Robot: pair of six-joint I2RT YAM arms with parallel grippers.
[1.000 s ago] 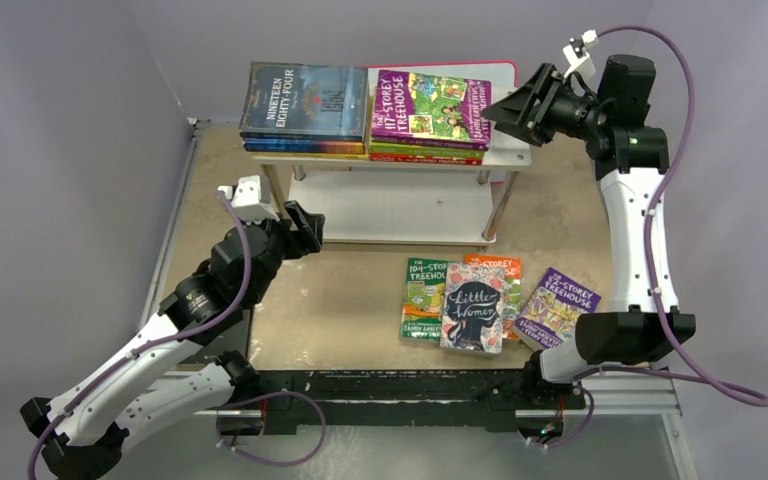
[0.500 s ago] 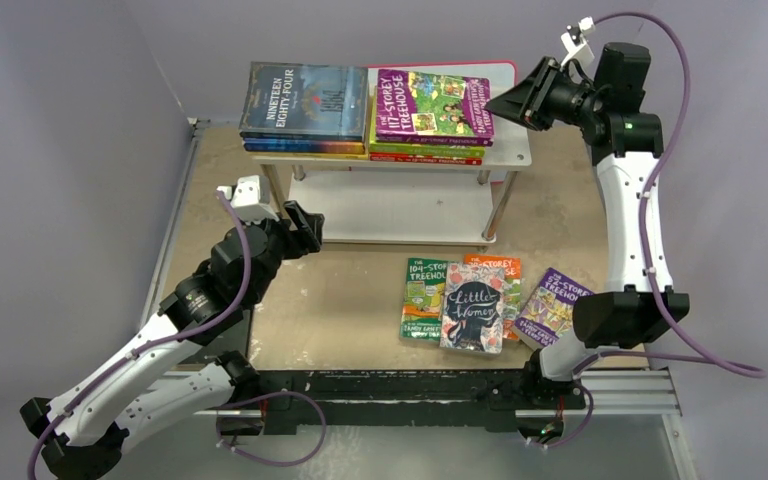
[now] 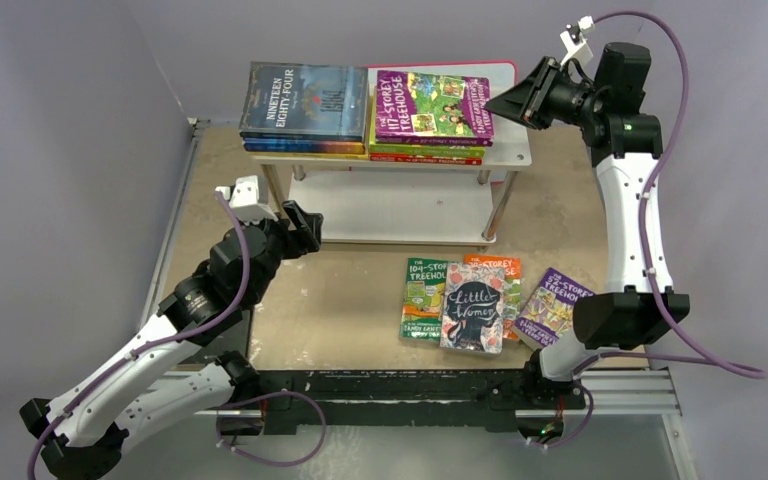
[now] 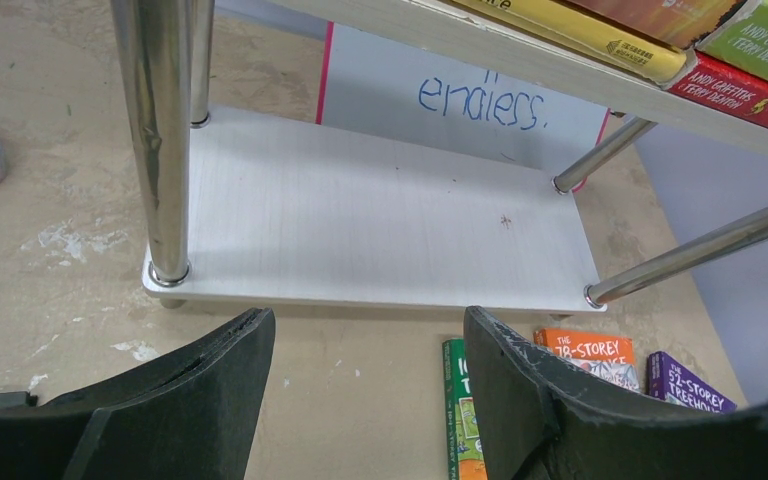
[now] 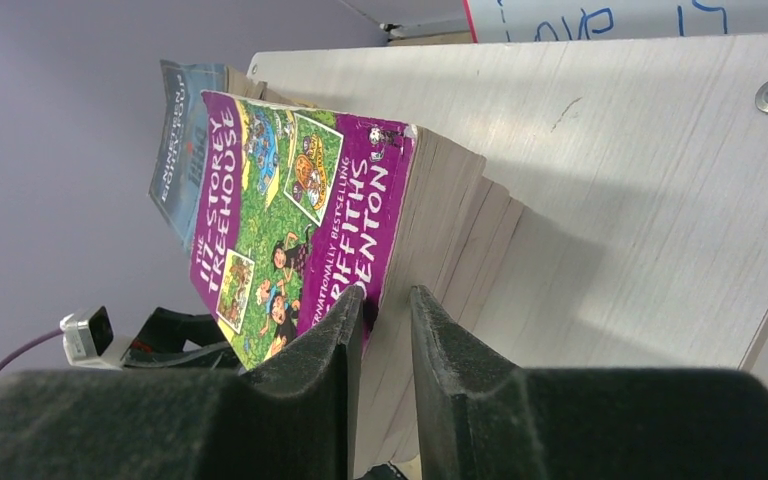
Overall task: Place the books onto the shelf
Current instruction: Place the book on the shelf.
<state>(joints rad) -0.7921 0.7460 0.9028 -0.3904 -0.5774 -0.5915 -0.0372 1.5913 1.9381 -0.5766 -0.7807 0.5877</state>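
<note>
Right gripper point(image 3: 510, 100) has moved a little toward the rear at the right end of the shelf point(image 3: 512, 152) as its arm has straightened, and its jaws have narrowed; in the wrist view they stand nearly together, with a thin gap and nothing in it, just off the edge of the purple stack point(image 3: 430, 108); the top purple book has shifted slightly to the right. I judge the job well past half: two stacks lie flat on the top board, the blue stack point(image 3: 305, 100) on the left and the purple stack touching it on the right; I cannot tell how many books each holds. Four remain on the table point(image 3: 340, 300) near the right arm's base: a green one point(image 3: 422, 295), Little Women point(image 3: 472, 308) lying over it and over an orange one point(image 3: 505, 268), and a purple one point(image 3: 557, 305) just beside; the lower board is bare. Left gripper point(image 3: 303, 225) hangs wide and empty by the shelf's front left leg; I expect the next pick to come from those four.
</note>
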